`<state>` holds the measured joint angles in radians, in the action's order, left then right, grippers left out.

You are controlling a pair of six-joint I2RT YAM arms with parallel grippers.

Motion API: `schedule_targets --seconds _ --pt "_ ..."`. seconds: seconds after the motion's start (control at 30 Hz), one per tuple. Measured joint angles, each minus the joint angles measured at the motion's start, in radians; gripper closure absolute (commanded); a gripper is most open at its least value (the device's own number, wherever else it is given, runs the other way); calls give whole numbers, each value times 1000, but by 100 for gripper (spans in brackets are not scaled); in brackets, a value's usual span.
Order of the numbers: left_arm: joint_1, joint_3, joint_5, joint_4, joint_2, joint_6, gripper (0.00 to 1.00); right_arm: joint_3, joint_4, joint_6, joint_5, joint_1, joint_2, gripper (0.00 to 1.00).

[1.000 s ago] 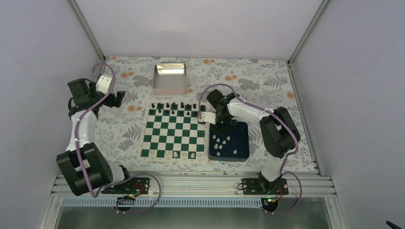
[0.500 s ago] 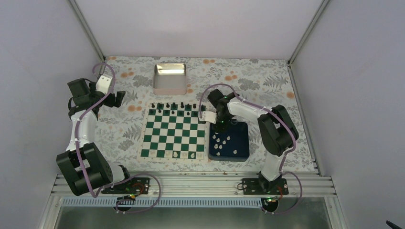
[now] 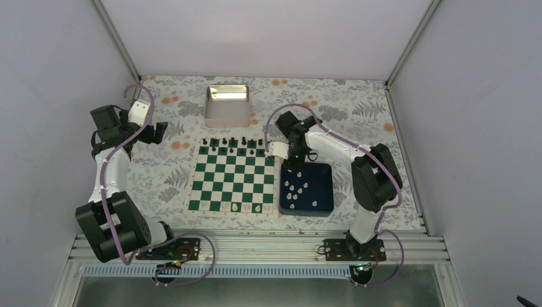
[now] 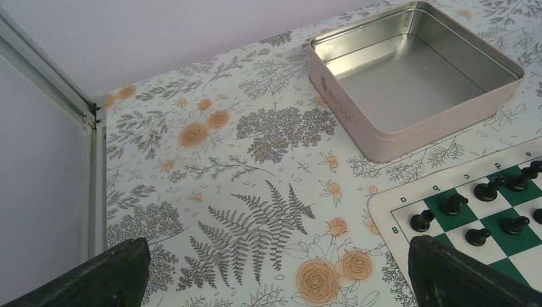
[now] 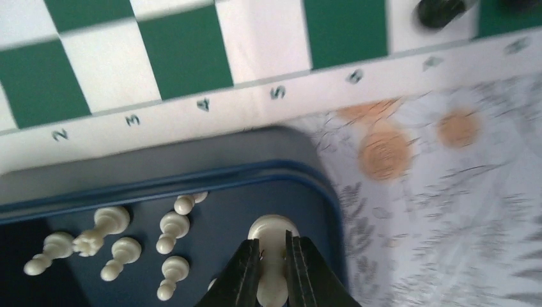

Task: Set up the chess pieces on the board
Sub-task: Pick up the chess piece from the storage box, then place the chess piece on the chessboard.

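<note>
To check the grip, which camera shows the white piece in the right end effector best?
The right wrist view: the white piece sits large, clamped in the right end effector. The top external view is too far away to make it out. The left wrist view misses it, showing the tin and black pieces instead.

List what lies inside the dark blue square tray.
Loose cream plastic chess pieces lie scattered in the dark blue tray. The right gripper pinches another cream piece over its far corner. The arm covers that corner from overhead.
</note>
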<state>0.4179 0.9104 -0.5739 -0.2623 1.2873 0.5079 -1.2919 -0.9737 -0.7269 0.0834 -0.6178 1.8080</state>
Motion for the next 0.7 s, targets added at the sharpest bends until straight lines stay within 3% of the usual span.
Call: schedule_targets --seconds 0.33,0.7 --pt "0 0 -1 0 0 0 0 -333 -136 21 -81 -216 -6 89" --pt "0 0 -3 1 0 -4 0 -687 -198 -8 -77 -479 278 89"
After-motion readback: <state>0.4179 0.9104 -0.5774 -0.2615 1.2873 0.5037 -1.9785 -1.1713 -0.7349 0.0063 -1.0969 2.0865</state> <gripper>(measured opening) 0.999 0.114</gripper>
